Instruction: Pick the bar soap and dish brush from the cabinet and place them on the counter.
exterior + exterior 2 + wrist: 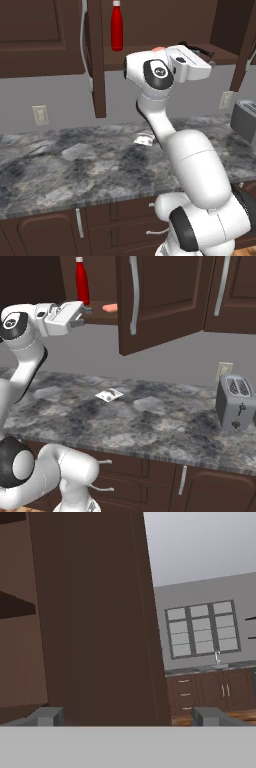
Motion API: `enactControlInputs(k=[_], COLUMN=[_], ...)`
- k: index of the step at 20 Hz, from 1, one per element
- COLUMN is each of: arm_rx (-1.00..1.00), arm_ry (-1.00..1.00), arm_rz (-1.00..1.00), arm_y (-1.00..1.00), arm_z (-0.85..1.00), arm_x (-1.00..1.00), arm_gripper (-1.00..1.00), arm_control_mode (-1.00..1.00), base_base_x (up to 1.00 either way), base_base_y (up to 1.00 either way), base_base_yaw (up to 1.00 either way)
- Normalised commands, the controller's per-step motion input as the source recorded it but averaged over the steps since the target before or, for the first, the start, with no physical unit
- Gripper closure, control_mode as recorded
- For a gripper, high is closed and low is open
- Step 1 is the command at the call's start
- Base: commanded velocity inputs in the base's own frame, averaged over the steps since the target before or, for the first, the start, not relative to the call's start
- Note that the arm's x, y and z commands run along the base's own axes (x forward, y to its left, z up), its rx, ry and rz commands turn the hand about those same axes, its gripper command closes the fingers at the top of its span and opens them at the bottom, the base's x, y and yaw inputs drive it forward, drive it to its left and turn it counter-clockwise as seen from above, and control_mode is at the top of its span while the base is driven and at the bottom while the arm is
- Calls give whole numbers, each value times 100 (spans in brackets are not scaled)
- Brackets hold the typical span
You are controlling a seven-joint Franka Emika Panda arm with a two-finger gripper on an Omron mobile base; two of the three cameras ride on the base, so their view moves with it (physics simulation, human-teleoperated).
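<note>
The cabinet (160, 301) stands open above the counter (150, 421). On its lower shelf lies the salmon-pink bar soap (110, 307), also peeking out behind my hand in the left base view (159, 49). A thin black shape on the shelf edge, partly behind my hand, looks like the dish brush (199, 48). My gripper (84, 315) hovers at shelf height just in front of the shelf, left of the soap and apart from it. In the hand view the gripper (129, 718) is open with nothing between its fingers, facing a brown cabinet panel.
A tall red bottle (82, 281) stands on the shelf just above the gripper. The open cabinet door hangs to the right of the soap. A small whitish packet (109, 395) lies on the counter, and a toaster (235, 401) stands at its right end.
</note>
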Motion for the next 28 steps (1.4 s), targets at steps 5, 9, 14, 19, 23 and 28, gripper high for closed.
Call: enactControlInputs(k=[5, 9, 14, 19, 23, 28], arm_rx=[0, 0, 0, 0, 0, 0], arm_ry=[0, 0, 2, 6, 4, 0], arm_rz=[0, -4, -2, 0, -1, -6], arm_y=[-24, -48, -54, -36, -47, -71], arm_z=[-4, 0, -5, -13, -4, 0], arm_x=[34, 15, 22, 46, 27, -6], arm_gripper=[-100, -100, -100, -100, -100, -100], arm_control_mode=[-100, -100, -100, -100, -100, -100], base_base_x=[0, 0, 0, 0, 0, 0], base_base_y=[0, 0, 0, 0, 0, 0], base_base_yaw=[0, 0, 0, 0, 0, 0])
